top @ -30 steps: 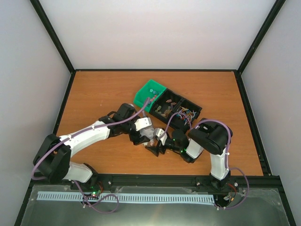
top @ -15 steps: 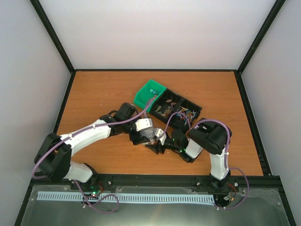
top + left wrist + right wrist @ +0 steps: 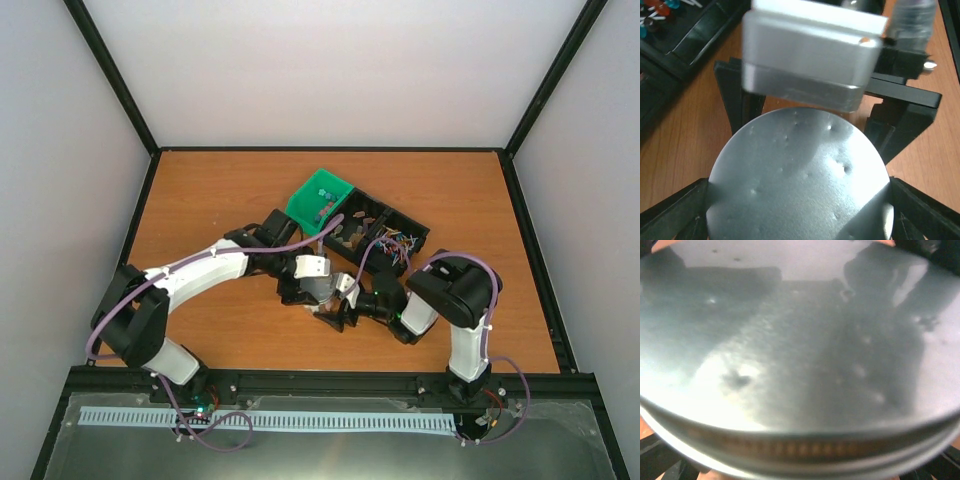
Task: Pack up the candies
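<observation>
A jar with a round silver lid point(image 3: 325, 292) stands on the table between both grippers. The lid takes up the lower middle of the left wrist view point(image 3: 800, 175) and fills the right wrist view point(image 3: 800, 340), where its ribbed rim shows. My left gripper point(image 3: 314, 290) is shut on the jar, a black finger on each side point(image 3: 797, 205). My right gripper point(image 3: 338, 303) reaches in from the opposite side, its fingers against the lid's far edge point(image 3: 817, 120). The candies point(image 3: 322, 193), tiny bright pieces, lie in a green bin point(image 3: 300, 208) behind the grippers. The jar's contents are hidden.
A black divided tray point(image 3: 421, 236) sits right of the green bin, holding brown lumpy pieces point(image 3: 350, 233) and thin multicoloured sticks point(image 3: 398, 242). Its corner shows in the left wrist view point(image 3: 670, 45). Walls enclose the table on three sides.
My left arm has swung so its elbow sits further right and forward. Both grippers stay on the jar, which has shifted slightly toward the near edge.
</observation>
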You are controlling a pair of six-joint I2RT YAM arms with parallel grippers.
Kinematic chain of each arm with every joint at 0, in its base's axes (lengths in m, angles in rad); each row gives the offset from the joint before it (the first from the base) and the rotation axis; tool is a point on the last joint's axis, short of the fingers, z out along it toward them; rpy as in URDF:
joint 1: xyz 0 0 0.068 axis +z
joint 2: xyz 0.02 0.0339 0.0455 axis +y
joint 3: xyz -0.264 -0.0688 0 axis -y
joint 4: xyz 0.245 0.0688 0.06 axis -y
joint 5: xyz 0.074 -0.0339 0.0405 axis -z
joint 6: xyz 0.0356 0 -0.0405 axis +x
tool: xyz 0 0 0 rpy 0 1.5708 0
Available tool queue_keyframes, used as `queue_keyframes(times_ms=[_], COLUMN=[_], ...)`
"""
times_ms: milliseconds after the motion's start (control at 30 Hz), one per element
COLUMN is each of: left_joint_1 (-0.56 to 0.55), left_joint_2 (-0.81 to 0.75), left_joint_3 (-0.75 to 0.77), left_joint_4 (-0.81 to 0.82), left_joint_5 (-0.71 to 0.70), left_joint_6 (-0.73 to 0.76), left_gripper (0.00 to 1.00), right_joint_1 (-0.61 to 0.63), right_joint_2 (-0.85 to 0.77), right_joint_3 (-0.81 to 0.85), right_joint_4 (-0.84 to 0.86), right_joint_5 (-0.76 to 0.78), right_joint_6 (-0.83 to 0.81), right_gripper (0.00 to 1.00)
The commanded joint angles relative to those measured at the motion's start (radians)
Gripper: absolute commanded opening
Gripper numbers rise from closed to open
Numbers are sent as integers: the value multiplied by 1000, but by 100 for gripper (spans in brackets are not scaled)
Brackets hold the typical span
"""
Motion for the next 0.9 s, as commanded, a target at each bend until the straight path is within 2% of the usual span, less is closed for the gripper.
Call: queue_keyframes(times_ms=[0,67,167,433,567,667,867], left_joint_1=[-4,-6,-15,-61,-61,-58,-31], left_joint_2=[-15,-40,-70,-84,-87,-65,5], left_joint_3=[-86,-109,-136,-163,-160,-143,-66], left_joint_4=[44,111,192,217,170,88,-162], left_joint_5=[-73,-106,-157,-171,-167,-142,-7], left_joint_6=[-311,-439,-553,-631,-514,-326,71], left_gripper=[72,72,72,72,73,74,74], right_joint_1=[-15,-1,21,45,45,45,44], right_joint_2=[-51,-48,-38,18,14,7,-12], right_joint_3=[-9,-11,-5,43,26,8,-34], right_joint_4=[40,42,48,45,46,49,70], right_joint_5=[57,106,150,218,217,199,134], right_joint_6=[18,33,63,70,38,30,-6], right_gripper=[100,100,100,97,89,83,74])
